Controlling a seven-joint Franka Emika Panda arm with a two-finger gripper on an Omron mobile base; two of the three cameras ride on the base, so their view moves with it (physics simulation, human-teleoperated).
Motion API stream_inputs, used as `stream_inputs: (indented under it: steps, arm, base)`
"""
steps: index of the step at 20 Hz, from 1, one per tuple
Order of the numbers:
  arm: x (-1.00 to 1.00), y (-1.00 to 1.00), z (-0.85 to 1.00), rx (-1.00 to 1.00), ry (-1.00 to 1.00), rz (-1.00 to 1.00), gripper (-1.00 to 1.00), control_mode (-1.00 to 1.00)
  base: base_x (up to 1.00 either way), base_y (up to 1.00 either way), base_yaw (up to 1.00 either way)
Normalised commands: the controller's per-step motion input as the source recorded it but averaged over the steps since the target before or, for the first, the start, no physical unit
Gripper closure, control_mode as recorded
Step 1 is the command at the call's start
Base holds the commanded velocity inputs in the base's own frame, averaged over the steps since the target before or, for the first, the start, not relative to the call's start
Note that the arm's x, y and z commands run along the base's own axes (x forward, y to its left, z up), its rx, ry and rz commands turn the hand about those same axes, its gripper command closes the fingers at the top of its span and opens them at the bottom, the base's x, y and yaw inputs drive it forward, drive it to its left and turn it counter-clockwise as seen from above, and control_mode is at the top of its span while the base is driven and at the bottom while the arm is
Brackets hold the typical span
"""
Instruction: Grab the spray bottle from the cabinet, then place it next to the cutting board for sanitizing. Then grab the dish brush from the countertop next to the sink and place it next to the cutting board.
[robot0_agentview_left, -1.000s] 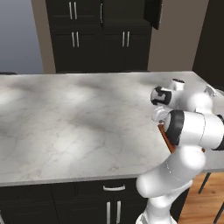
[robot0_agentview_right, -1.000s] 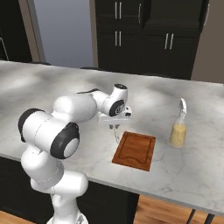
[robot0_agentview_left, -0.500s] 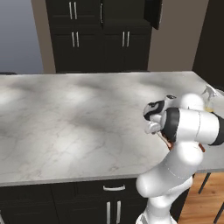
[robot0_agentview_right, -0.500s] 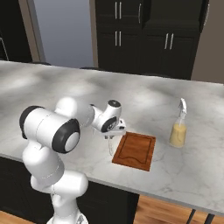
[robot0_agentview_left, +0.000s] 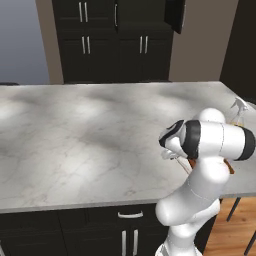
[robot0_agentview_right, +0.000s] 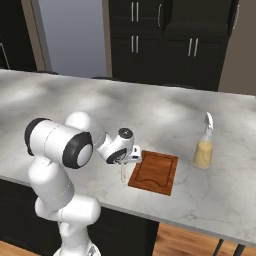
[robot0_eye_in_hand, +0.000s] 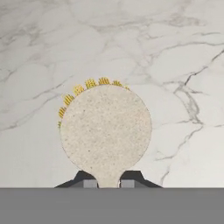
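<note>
White-marbled tabletop (robot0_agentview_right: 75, 100) carries the cutting board (robot0_agentview_right: 154, 172) at lower centre, spray bottle (robot0_agentview_right: 204, 149) already beside it. End effector (robot0_agentview_right: 123, 161) pinches the dish brush (robot0_eye_in_hand: 105, 131); next, probably lowering it beside the board.

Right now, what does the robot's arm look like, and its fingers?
The arm is glossy white, built of rounded tube-like segments with dark bands at the joints. Its gripper ends in two small dark fingers with grey pads. No cables or markings show.
</note>
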Motion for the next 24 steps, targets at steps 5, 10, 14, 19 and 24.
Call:
stream_inputs:
  steps: [5, 10, 14, 19, 24]
  arm:
    - [0.05, 0.0, -0.21, 0.0, 0.0, -0.07, -1.0, -1.0]
    - [-0.01, 0.0, 0.17, 0.0, 0.0, -0.01, -1.0, -1.0]
    - [-0.03, 0.02, 0.72, -0.02, 0.0, 0.0, -1.0, -1.0]
    - [-0.06, 0.0, 0.96, -0.04, 0.0, 0.0, -1.0, -1.0]
    - [-0.47, 0.0, 0.89, -0.07, -0.03, 0.0, -1.0, -1.0]
  base:
    - [0.0, 0.0, 0.0]
    - [0.0, 0.0, 0.0]
    - [0.0, 0.0, 0.0]
    - [0.0, 0.0, 0.0]
    - [0.0, 0.0, 0.0]
